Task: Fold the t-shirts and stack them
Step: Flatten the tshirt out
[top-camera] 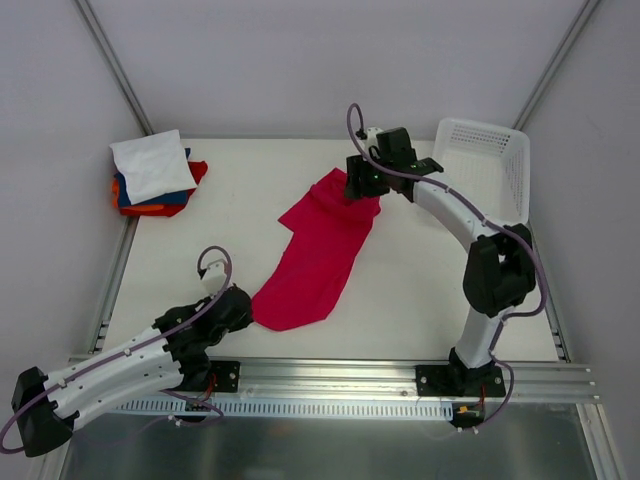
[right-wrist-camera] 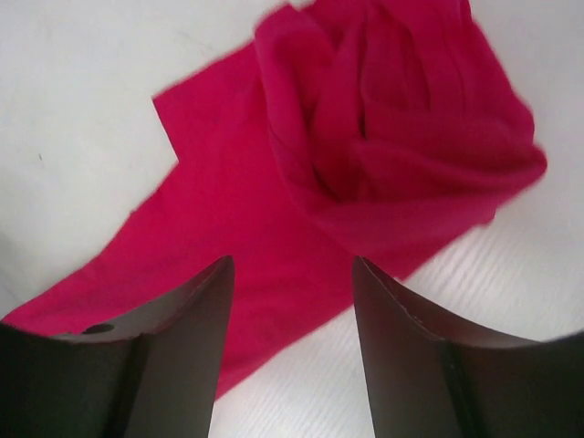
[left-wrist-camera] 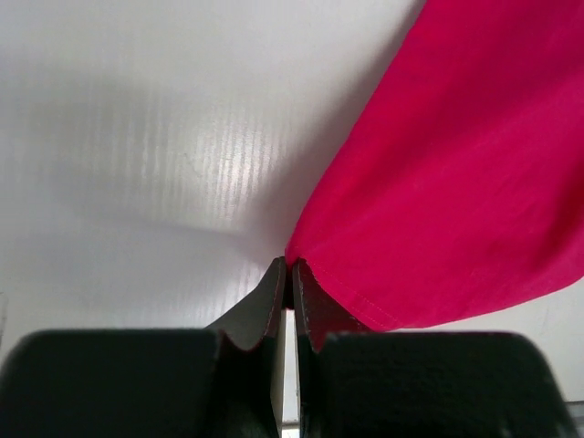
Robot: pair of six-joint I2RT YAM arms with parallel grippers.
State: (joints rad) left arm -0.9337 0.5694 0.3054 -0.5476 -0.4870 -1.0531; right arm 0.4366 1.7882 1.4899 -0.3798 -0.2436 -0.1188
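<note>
**Red shirt laid long: near end pinched, far end bunched**

Your red shirt [top-camera: 318, 255] lies mid-table as a long strip, running from the near left, by the left arm, up toward the far right, under the right arm's wrist. The top view gives you that whole line, but it hides most of the left gripper's fingers behind the arm.

The left wrist view fills that in. Your left gripper [left-wrist-camera: 288, 269] has its jaws pressed together on the shirt's near corner. The hem runs behind one finger [left-wrist-camera: 319, 319], and the cloth rises away to the right, off the white table [top-camera: 420, 290].

In the right wrist view your right gripper [right-wrist-camera: 292, 265] is spread wide and holds nothing. It hangs above the shirt's far end, which is crumpled into a rounded bundle of folds. A flat part of the cloth runs off to the left below it. From above, that bundle reads only as a darker patch beside the wrist.

Only the top view shows the rest. A stack [top-camera: 155, 175] of folded shirts sits at the far left corner, white on top with blue, orange and red edges below, well apart from the red shirt. A white mesh basket [top-camera: 485, 165] stands at the far right corner.
</note>
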